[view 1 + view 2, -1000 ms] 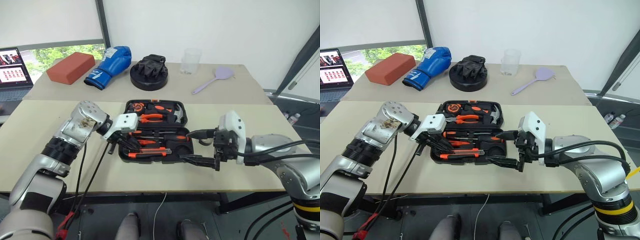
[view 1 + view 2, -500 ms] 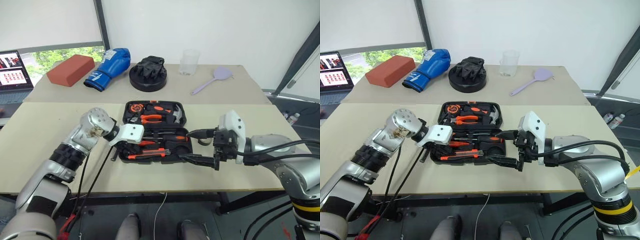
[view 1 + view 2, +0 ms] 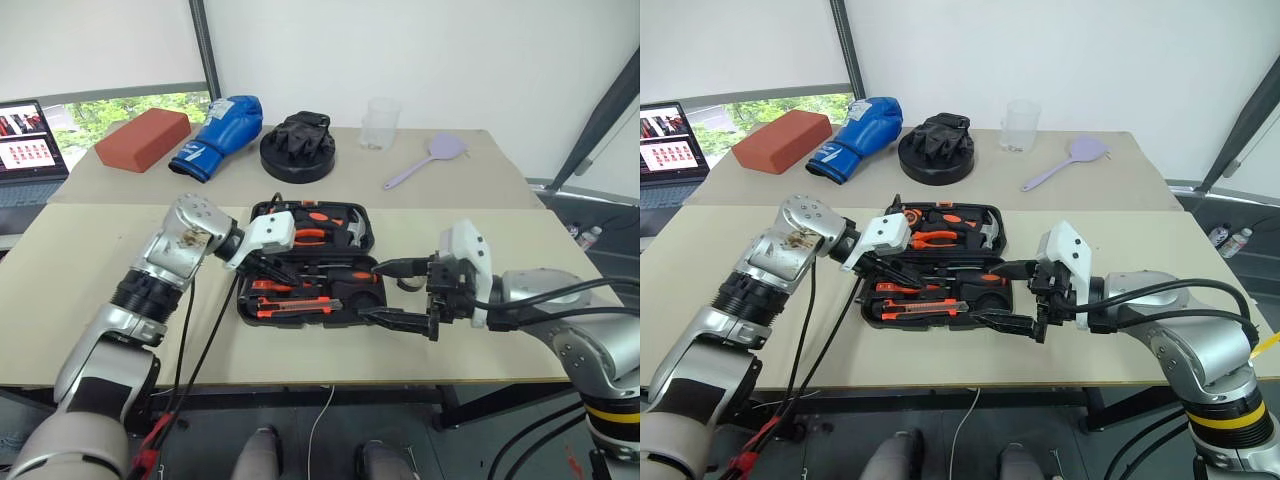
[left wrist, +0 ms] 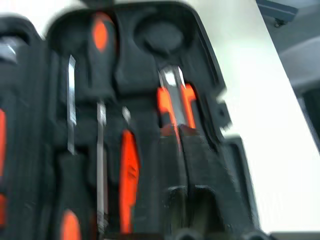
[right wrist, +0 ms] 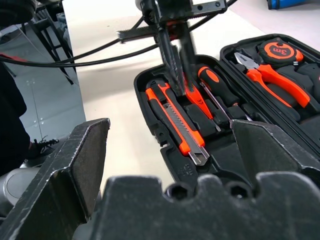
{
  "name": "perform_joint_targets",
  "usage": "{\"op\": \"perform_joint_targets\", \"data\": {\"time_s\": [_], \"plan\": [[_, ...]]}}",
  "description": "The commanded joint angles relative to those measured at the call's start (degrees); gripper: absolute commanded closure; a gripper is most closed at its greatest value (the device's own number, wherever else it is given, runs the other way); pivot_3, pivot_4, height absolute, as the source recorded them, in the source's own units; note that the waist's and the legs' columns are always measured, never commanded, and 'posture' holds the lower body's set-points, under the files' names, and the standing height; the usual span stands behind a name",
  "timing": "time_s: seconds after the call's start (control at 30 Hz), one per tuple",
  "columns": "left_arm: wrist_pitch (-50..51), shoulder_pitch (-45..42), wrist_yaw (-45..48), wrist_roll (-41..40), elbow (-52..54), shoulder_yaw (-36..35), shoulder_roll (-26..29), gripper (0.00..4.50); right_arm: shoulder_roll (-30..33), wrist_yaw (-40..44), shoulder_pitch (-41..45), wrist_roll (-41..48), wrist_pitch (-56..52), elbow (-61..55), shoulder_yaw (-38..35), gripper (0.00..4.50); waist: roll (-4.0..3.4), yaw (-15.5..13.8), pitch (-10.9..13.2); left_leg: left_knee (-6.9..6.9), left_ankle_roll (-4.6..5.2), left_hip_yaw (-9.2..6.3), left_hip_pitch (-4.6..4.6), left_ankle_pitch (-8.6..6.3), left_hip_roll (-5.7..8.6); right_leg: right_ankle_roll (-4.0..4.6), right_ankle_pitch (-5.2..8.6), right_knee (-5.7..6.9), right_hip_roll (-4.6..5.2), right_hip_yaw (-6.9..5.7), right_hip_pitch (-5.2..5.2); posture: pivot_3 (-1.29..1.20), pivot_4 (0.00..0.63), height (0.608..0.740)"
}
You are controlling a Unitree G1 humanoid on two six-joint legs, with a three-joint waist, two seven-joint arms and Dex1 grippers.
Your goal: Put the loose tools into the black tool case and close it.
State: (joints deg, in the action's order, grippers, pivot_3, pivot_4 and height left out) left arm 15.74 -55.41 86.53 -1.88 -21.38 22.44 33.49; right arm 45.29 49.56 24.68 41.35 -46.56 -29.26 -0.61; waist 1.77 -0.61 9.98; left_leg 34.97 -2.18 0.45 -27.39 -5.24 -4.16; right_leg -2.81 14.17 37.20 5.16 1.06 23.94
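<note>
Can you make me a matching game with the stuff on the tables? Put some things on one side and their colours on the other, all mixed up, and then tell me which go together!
Things:
1. boxing glove
2. spatula
3. brick
4. cup

Colours:
A. lilac
B. see-through
C. blue
D. reddish brown

Pairs: 1-C, 2-A, 3-D, 4-B. All four sit on the far table, behind the open black tool case.
</note>
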Motion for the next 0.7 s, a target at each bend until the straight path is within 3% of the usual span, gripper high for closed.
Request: {"op": "perform_joint_targets", "data": {"time_s": [0.03, 0.1, 0.2, 0.27, 0.7], "plan": [[-5.6, 0.4, -3.6, 4.7, -2.4, 2.9, -2.0, 3.12, 0.3, -0.4, 1.5, 0.6, -0.1, -0.7, -1.5, 0.00, 0.00, 0.0, 0.0, 0.00, 0.00, 0.00, 0.00, 0.00, 0.00, -0.01, 0.00, 0.00, 0.00, 0.00, 0.00, 0.00, 0.150, 0.735], [-7.2, 0.9, -3.6, 5.6, -2.9, 3.8, -2.5, 3.12, 0.4, -0.5, 1.4, 0.7, -0.2, -0.8, -1.6, 0.00, 0.00, 0.0, 0.0, 0.00, 0.00, 0.00, 0.00, 0.00, 0.00, -0.02, -0.01, -0.01, -0.01, 0.00, 0.01, 0.00, 0.150, 0.735], [-8.1, 1.4, -4.0, 6.3, -3.9, 4.1, -3.3, 3.78, 0.6, -0.8, 0.9, 0.9, -0.3, -1.0, -2.2, 0.00, 0.00, 0.0, 0.0, -0.01, 0.00, 0.00, 0.00, 0.00, 0.00, 0.00, -0.01, 0.00, -0.01, 0.01, 0.02, 0.00, 0.150, 0.735], [-8.9, 1.5, -4.2, 6.5, -4.7, 4.3, -3.8, 4.49, 0.6, -1.0, 0.5, 1.0, -0.4, -1.0, -2.5, 0.00, 0.00, 0.0, 0.0, 0.00, 0.00, 0.00, 0.01, 0.00, 0.00, -0.01, -0.01, -0.01, 0.00, 0.02, -0.01, 0.00, 0.150, 0.735], [-9.0, 2.1, -2.0, 5.5, -2.3, 3.1, -4.5, 4.49, 0.6, -1.9, -0.3, 1.2, -0.2, -0.9, -2.7, 0.00, 0.00, 0.0, 0.0, 0.01, 0.01, -0.01, 0.00, 0.00, 0.02, 0.00, -0.02, 0.00, 0.00, 0.02, 0.00, 0.00, 0.150, 0.735]]}}
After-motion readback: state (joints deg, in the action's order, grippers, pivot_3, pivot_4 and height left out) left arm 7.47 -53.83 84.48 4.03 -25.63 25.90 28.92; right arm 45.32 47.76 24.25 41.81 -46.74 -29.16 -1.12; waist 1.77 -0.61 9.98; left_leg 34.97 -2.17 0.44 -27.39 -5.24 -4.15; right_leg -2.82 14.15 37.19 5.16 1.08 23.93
